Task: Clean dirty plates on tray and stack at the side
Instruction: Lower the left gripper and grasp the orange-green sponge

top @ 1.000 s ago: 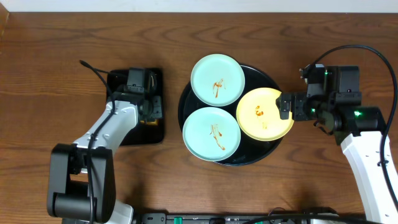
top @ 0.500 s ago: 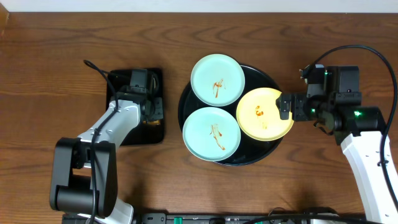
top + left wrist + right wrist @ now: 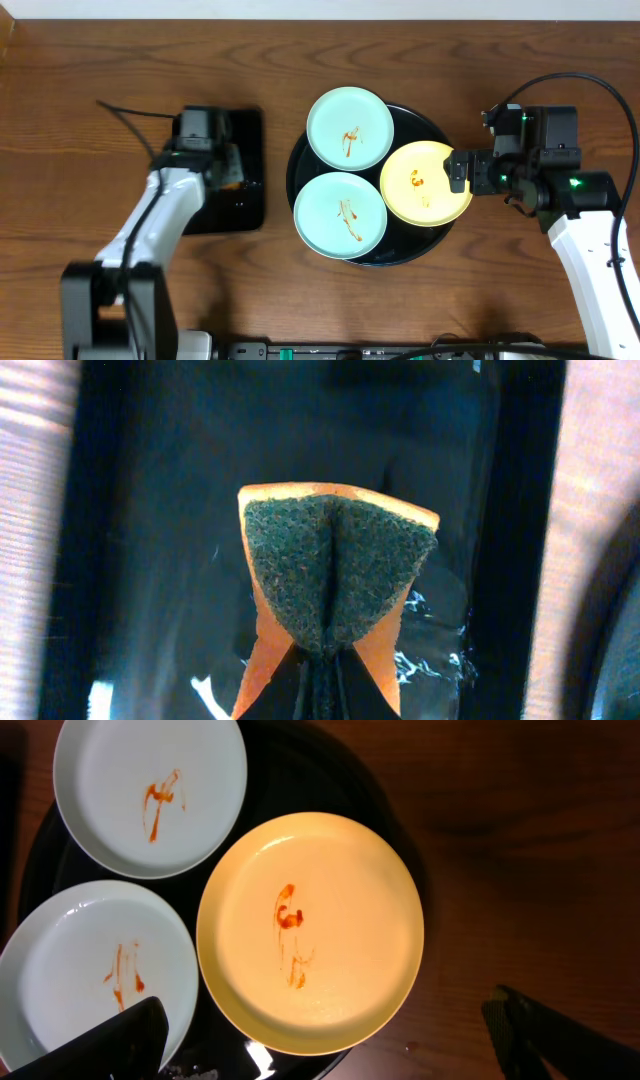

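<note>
**Left gripper clamped on the sponge; three smeared plates on the round tray**

The left gripper (image 3: 228,172) is closed tight on a sponge (image 3: 335,575). The sponge is orange with a dark green scouring face. The pinch creases it down the middle, so the scouring face bulges to either side of the fingers (image 3: 320,685). Gripper and sponge are above the small black rectangular tray (image 3: 245,215) on the left of the table (image 3: 100,60). Whether the sponge touches that tray cannot be told.

The right gripper (image 3: 460,172) is spread wide and holds nothing. It sits at the right edge of the yellow plate (image 3: 425,183). In the right wrist view one finger shows over the near mint plate (image 3: 75,970) and the other over bare wood.

All three plates lie on the large round black tray (image 3: 420,250) at the centre of the table:
- The far mint plate (image 3: 349,128) overhangs the tray's far-left rim.
- The near mint plate overhangs the near-left rim.
- The yellow plate reaches past the right rim.

Each plate carries a thin reddish-brown smear near its middle. The yellow plate's left edge is close to both mint plates.
</note>
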